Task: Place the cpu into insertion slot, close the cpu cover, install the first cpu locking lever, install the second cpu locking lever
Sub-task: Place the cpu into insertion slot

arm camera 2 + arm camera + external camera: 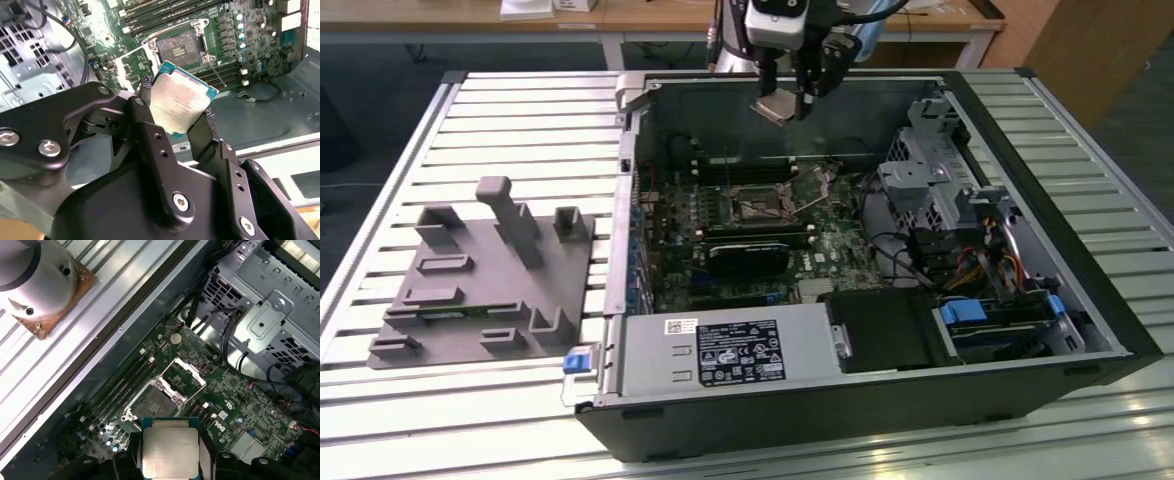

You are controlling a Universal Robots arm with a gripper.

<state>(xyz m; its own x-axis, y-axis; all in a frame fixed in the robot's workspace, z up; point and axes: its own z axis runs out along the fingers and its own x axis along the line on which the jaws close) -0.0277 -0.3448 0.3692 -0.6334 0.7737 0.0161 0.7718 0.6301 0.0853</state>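
So the jaws are pinching the cpu [182, 100] by two opposite edges, one finger on each side, and the silvery face shows in both wrist views. We reckon the edge grip is there to keep the flat faces free, so the gripper [177, 104] has nothing under the chip when it goes down flat. Relative to the insertion slot [154, 404], the chip hangs well above it and clear of it, not touching anything on the board. In the exterior view it sits up over the far side of the slot, near the case wall. The slot itself is bare, dark centre showing, nothing seated in it. The cpu cover [191, 370] stands flipped open right beside the slot, hinged off one edge, which makes sense since the chip couldn't go in otherwise. A thin lever rod [216, 75] sticks out beside the slot too, looking unlatched to us. The memory slots [127, 385] run along the slot's other side. The whole open computer case [1067, 330] lies on its side on the slatted table [520, 100], so the slot faces straight up.
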